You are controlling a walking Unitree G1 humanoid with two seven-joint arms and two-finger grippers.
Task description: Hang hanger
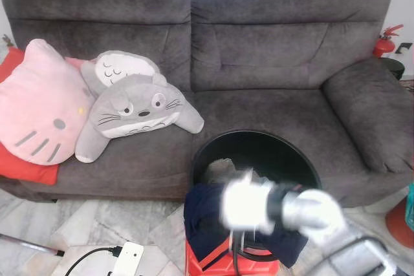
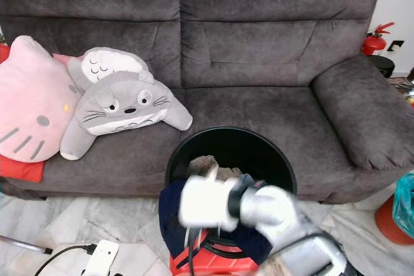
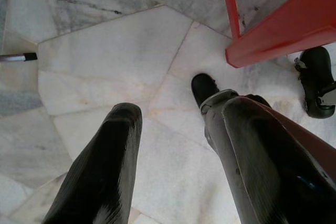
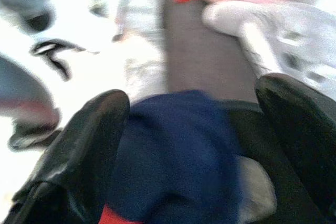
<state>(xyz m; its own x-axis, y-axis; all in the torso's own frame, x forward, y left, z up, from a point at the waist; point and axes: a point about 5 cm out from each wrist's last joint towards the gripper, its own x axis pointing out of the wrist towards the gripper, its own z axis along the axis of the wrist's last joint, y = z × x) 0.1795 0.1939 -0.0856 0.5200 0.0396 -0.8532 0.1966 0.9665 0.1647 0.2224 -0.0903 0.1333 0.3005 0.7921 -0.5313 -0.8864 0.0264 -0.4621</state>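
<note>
Task status: you are looking at an early stage. No hanger can be made out anywhere in these frames, and no rail or hook to hang it on, so nothing of the hanging reads as done; finding and gripping the hanger is all still ahead, by my judgement.

Nearest, lower centre of the head views: the right arm is reaching across the frame, blurred, its white wrist housing covering the right hand (image 4: 189, 145). From the wrist camera, you are seeing its two black fingers (image 4: 79, 145) standing wide apart with nothing between them. They are hovering above the navy cloth (image 4: 178, 150), not touching it as far as the blur allows.

The left hand (image 3: 173, 145) is hanging low over the marble floor (image 3: 105, 66), fingers apart and holding nothing; a corner of the red stool (image 3: 273, 30) is showing at the upper right of that picture.

Just beyond the arm: the navy cloth is draping over the near rim of the black bin (image 1: 259, 143), which is sitting on the red stool, with crumpled pale items inside.

Lower left: a white part of the left hand with a black cable is hanging above the floor.

Farthest: the grey sofa (image 1: 272, 50), with a grey plush (image 1: 139, 111) and a pink cushion (image 1: 39, 101) at the left.
</note>
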